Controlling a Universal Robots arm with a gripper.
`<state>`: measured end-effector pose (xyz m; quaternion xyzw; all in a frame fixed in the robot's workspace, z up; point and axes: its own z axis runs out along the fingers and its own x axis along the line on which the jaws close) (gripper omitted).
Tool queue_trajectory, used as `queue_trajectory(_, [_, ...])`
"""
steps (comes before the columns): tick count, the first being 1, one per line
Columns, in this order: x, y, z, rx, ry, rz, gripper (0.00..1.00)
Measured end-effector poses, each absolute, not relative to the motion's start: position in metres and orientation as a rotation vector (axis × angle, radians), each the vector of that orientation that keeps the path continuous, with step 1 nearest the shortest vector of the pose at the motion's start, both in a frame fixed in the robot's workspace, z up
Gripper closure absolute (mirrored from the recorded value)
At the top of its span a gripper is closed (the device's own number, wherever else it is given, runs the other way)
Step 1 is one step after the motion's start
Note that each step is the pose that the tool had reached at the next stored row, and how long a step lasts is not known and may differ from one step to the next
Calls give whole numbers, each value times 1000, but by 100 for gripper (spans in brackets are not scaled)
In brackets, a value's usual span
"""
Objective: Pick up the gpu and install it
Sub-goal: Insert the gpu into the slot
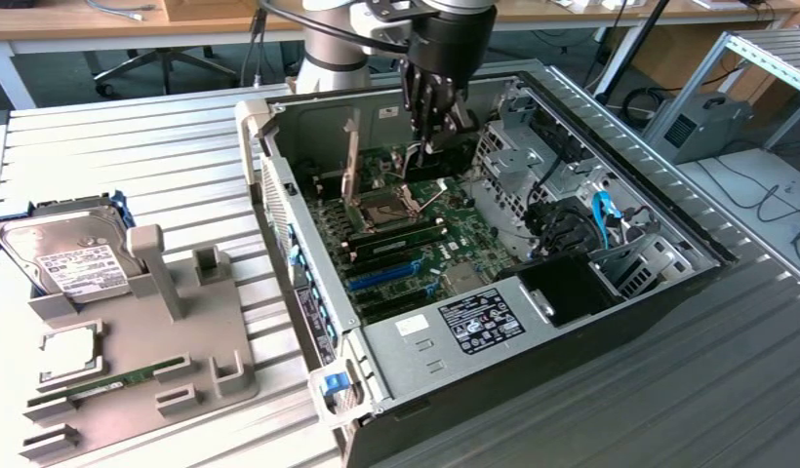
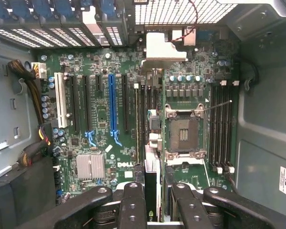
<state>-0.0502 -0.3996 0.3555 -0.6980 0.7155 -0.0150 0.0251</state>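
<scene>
My gripper hangs inside the open computer case, over the back part of the motherboard. It is shut on the gpu, which hangs upright below the fingers. In the wrist view the gpu appears edge-on as a thin dark card between the two black fingers, above the motherboard. It lies between the long blue slot and the empty CPU socket. Whether its lower edge touches a slot is hidden.
A grey fixture tray stands at the exterior view's left with a hard drive, a CPU and a RAM stick. Case walls, a drive cage and cables crowd the gripper. Empty RAM slots flank the socket.
</scene>
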Motion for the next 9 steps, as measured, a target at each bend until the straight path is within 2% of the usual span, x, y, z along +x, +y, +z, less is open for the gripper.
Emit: queue_trajectory(9, [-50, -402, 354, -2161, 2210, -46, 74])
